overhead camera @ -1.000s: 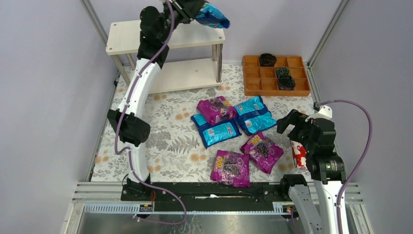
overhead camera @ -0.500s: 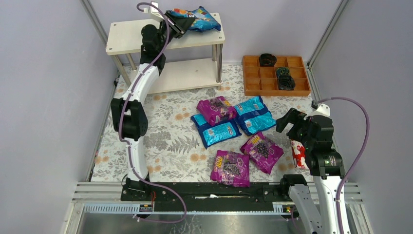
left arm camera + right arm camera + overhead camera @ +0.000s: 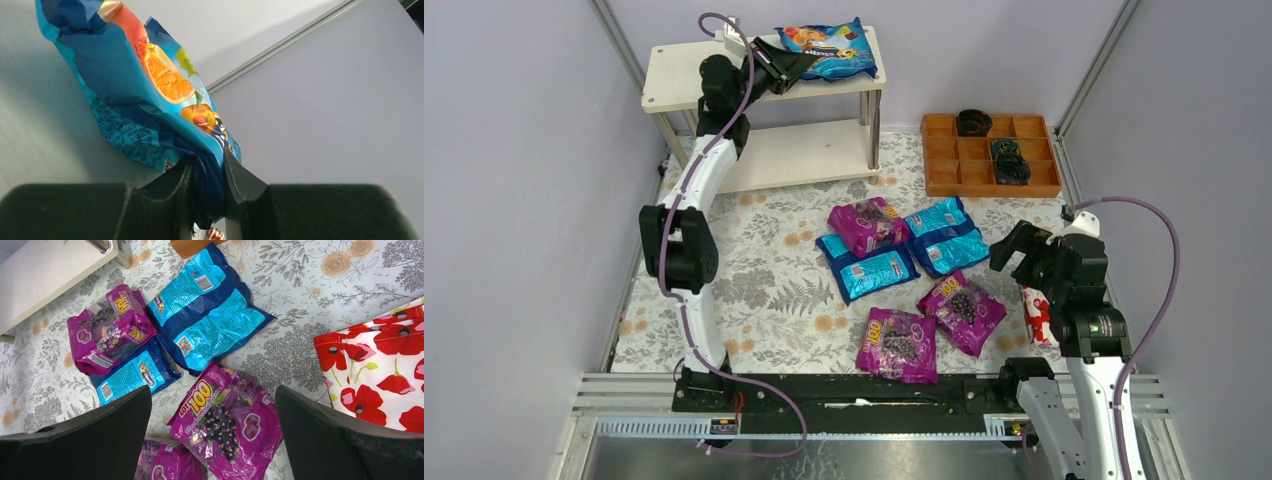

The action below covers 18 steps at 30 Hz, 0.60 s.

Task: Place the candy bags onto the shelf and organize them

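Note:
My left gripper [image 3: 786,66] is shut on the edge of a blue candy bag [image 3: 829,50] that lies on the top board of the shelf [image 3: 674,75] at its right end; the wrist view shows the bag [image 3: 150,95] pinched between the fingers [image 3: 240,185]. Two more blue bags [image 3: 944,235] [image 3: 869,270] and three purple bags [image 3: 867,224] [image 3: 964,308] [image 3: 897,343] lie on the floral mat. My right gripper [image 3: 1019,247] is open and empty above the purple bag [image 3: 225,425] at the mat's right side.
An orange compartment tray [image 3: 989,155] with dark items stands at the back right. A white packet with red flowers [image 3: 385,370] lies by the right arm. The shelf's lower board [image 3: 804,150] holds nothing. Grey walls close in on both sides.
My left gripper has carried the blue bag down and leftward from above the shelf's right corner until it lies on the top board. The right arm barely moved.

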Each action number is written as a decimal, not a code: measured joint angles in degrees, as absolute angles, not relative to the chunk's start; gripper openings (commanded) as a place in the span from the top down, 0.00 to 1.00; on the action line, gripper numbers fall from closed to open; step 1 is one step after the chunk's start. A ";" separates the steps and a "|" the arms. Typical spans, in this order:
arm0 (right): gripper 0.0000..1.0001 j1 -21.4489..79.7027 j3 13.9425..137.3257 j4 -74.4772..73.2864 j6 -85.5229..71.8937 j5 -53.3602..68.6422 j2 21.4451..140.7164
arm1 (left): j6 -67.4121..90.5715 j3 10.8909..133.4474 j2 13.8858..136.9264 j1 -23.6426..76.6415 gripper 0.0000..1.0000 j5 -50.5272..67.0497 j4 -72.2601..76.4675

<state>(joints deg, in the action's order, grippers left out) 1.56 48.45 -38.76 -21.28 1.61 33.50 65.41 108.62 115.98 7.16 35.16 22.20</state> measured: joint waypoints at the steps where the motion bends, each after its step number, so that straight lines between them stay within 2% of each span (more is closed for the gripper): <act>1: 0.00 1.56 48.45 -38.76 -21.28 1.63 33.50 | 65.95 108.79 116.01 6.92 1.00 35.75 21.85; 18: 0.00 1.56 48.45 -38.74 -21.28 1.72 33.01 | 67.75 117.56 120.92 6.50 1.00 38.89 16.75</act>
<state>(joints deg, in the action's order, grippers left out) 1.56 48.45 -38.74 -21.28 1.72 33.01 67.75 117.56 120.92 6.50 38.89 16.75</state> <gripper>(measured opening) 0.995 0.259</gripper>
